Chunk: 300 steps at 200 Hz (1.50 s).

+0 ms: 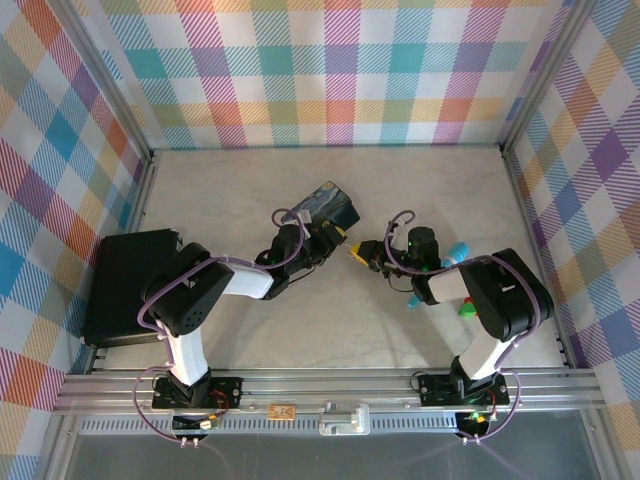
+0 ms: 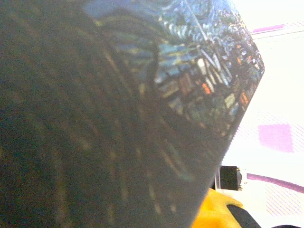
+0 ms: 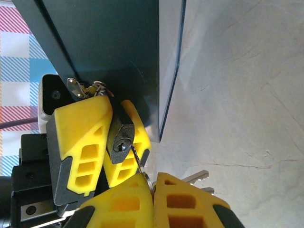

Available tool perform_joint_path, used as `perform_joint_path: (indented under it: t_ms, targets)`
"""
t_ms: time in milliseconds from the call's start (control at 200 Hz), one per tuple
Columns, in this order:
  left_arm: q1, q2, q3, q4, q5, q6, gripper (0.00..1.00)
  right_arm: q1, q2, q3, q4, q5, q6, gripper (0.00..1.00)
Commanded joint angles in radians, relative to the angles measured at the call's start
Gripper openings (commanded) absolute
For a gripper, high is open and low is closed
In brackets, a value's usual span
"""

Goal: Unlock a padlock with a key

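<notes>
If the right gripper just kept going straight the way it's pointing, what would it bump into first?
Most likely the padlock. It sits just ahead of the right gripper, pinched by the left gripper, and the key it holds has its tip at the keyhole. The dark tin lies behind.

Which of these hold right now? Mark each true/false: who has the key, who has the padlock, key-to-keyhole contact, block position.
1. The right gripper is shut on the key. True.
2. The padlock lies loose, untouched. False: the left gripper clamps it between its yellow fingers, at the edge of the tin.
3. The key's tip meets the padlock's keyhole. True.
4. The red-green block sits by the left arm. False: the block lies beside the right arm.
</notes>
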Motion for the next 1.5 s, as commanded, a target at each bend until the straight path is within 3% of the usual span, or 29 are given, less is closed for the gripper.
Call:
perform_joint_path:
  t_ms: [0,515,1060,1495]
  targets:
    - [-0.001,-0.007,-0.011,0.096,0.003,-0.008,0.00,0.012,0.010,0.031,0.054,0.004,0.013,0.00]
    - [-0.014,0.018,-0.017,0.139,-0.004,-0.018,0.00,0.031,-0.014,0.029,0.074,0.011,0.029,0.00]
    - [-0.018,0.031,-0.023,0.147,-0.034,-0.024,0.00,0.032,-0.125,-0.027,-0.117,0.101,-0.001,0.00]
    - [-0.028,0.036,-0.020,0.114,-0.055,-0.020,0.00,0.032,-0.166,-0.068,-0.067,0.105,-0.019,0.00]
